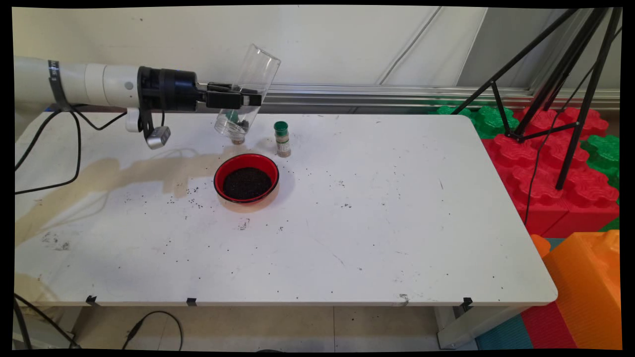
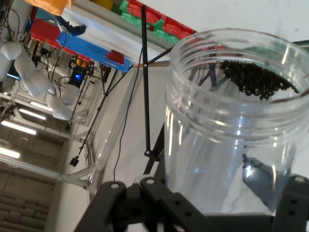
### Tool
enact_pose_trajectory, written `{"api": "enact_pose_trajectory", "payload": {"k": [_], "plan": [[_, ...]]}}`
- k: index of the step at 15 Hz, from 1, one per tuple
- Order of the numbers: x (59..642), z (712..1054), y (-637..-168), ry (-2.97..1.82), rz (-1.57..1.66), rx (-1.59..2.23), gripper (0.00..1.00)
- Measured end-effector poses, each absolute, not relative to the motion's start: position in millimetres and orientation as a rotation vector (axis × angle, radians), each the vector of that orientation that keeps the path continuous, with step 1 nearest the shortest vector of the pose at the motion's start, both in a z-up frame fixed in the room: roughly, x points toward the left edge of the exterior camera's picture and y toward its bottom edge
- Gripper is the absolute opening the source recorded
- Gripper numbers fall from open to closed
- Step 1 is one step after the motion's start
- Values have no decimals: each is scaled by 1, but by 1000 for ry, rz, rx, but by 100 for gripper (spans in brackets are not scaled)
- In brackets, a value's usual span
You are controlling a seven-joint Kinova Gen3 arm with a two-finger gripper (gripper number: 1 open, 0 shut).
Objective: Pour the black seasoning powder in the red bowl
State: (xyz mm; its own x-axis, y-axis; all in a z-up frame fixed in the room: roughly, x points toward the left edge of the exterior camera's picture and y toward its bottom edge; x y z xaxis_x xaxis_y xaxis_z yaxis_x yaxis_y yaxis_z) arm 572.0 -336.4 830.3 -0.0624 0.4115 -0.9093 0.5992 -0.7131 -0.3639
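The white surface (image 1: 377, 223) is scattered with dark specks. Above its far left, the gripper (image 1: 244, 98) is clamped around a clear plastic jar (image 1: 248, 94), tilted in the air, with a few dark grains inside. Below sits a red bowl (image 1: 246, 177) of dark grains, a green-capped spice bottle (image 1: 282, 139) just behind it.

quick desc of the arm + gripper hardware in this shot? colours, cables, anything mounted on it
White tubular arm with a dark band clamped round it near the left edge. Black cylindrical wrist section, then a black two-finger gripper on a black linkage with visible pivot bolts. Black cables hang in loops beneath the arm. A small silver-grey block dangles under the wrist beside a white bracket.
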Motion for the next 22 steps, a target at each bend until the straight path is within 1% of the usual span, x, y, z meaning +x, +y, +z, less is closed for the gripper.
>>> {"api": "enact_pose_trajectory", "payload": {"k": [10, 17, 22], "plan": [[575, 811, -336, 1181, -1880, 2035, 0], [575, 814, -336, 1189, -1905, 2012, 0], [578, 815, -331, 1287, -1935, 1995, 0]]}}
